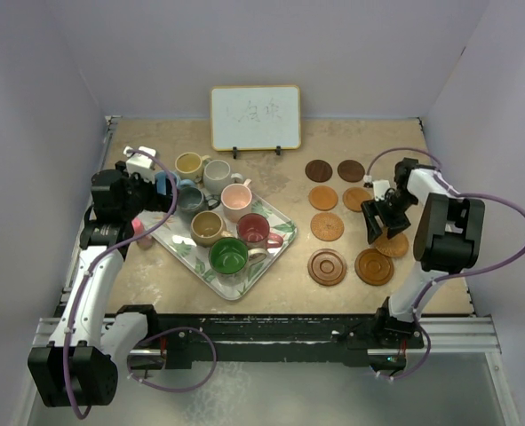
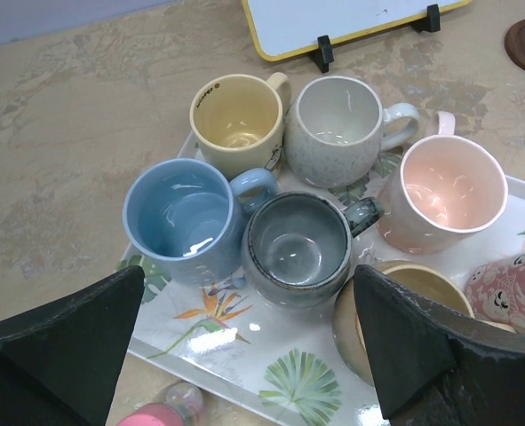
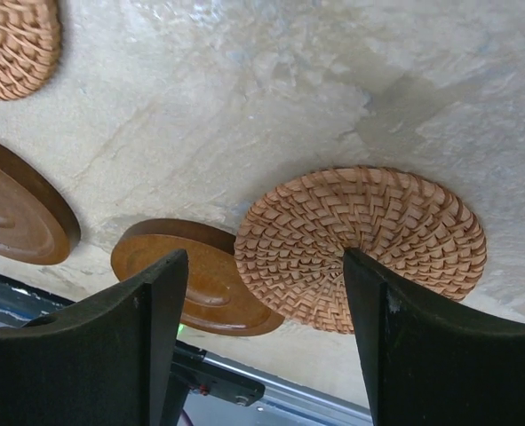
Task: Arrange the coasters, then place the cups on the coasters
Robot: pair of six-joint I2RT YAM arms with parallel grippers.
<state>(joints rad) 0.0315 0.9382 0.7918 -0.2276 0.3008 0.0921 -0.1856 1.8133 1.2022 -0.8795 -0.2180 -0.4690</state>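
Several cups stand on the leaf-patterned tray: yellow, off-white, pink, light blue, dark grey-blue, tan, red and green. My left gripper hangs open over the tray's near edge, just short of the blue and grey cups. Coasters lie in two columns at the right, dark ones at the back. My right gripper stands open over a woven coaster, whose edge overlaps a brown wooden coaster.
A small whiteboard stands on feet at the back. A pink object lies on the table beside the tray's left edge. Walls close in the table on the left, the right and the back.
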